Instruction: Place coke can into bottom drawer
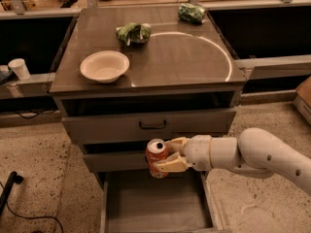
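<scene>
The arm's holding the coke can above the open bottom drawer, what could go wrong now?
Held by the gripper, the coke can hangs above the bottom drawer floor; dropped from here it may tip and roll. It looks close to the middle drawer front, so lowering could clip it.

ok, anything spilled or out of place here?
Nothing stands out. The gripper holds the coke can roughly upright over the open bottom drawer; no spill shows. The white bowl sits upright on the cabinet top.

white bowl (pixel 104 67) | green bag (pixel 133 33) | second green bag (pixel 191 12), rear-right | paper cup (pixel 19 68), left
</scene>
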### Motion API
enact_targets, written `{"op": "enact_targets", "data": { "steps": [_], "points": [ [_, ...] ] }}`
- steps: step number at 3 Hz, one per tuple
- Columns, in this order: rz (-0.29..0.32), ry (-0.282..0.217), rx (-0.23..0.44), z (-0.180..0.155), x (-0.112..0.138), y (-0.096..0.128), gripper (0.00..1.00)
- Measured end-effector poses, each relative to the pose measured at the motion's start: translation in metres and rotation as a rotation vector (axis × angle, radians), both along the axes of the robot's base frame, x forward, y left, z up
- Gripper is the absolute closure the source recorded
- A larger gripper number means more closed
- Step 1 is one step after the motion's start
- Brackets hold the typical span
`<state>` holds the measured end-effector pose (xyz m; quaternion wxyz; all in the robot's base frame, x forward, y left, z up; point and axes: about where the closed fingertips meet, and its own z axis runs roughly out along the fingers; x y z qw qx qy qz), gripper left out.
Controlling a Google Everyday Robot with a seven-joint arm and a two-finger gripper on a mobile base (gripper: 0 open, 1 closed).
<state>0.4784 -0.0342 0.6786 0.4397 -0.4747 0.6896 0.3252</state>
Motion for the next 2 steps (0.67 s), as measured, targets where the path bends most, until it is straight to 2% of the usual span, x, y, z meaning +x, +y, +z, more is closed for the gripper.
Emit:
{"op": "enact_targets", "data": {
  "steps": [1, 2],
  "points": [
    [0.0, 0.0, 0.0, 0.0, 0.0, 0.0, 1.0],
    [0.037, 0.007, 0.0, -0.047, -0.007, 0.001, 1.0]
  ]
}}
